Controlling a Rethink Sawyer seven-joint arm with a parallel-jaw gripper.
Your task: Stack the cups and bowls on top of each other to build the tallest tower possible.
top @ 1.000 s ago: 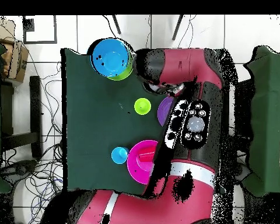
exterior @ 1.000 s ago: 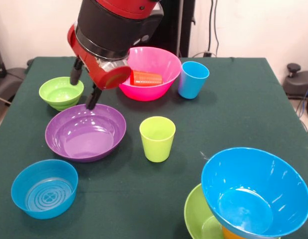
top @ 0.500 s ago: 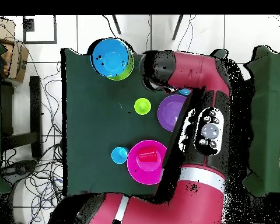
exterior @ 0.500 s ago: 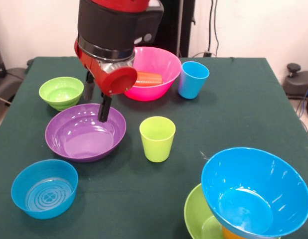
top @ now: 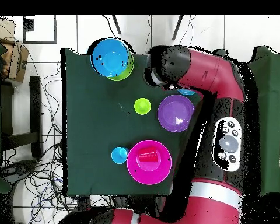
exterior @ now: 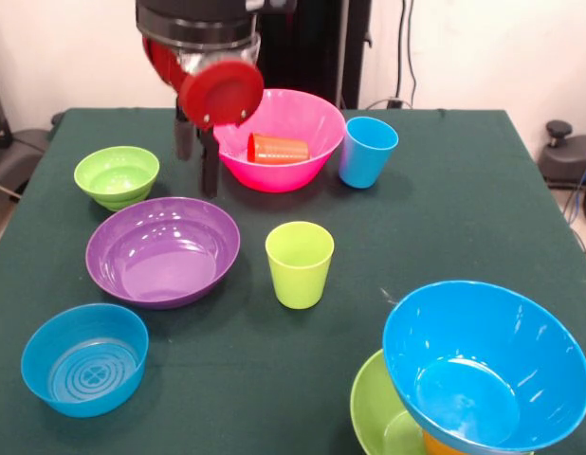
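Observation:
My gripper (exterior: 197, 159) hangs open and empty high above the table, on the near side of the large purple bowl (exterior: 163, 254). A red cup (exterior: 279, 149) lies on its side in the pink bowl. The light blue cup (exterior: 368, 150) and the lime green cup (exterior: 300, 263) stand upright. The small blue ringed bowl (exterior: 84, 358) is at the near left. The tower at the near right is the large blue bowl (exterior: 487, 365) on an orange cup (exterior: 443, 445) in the large lime green bowl (exterior: 372, 412). In the overhead view the arm (top: 215, 93) hides the gripper.
The overhead view shows the tower (top: 111, 57), lime green cup (top: 142, 106), purple bowl (top: 175, 113), pink bowl (top: 157, 175) and light blue cup (top: 119, 155) on the dark green table (top: 90, 128). Cables and chairs surround the table.
The gripper has risen a little and moved away from the robot's base, still open. In the overhead view the arm has swung aside and uncovered the purple bowl.

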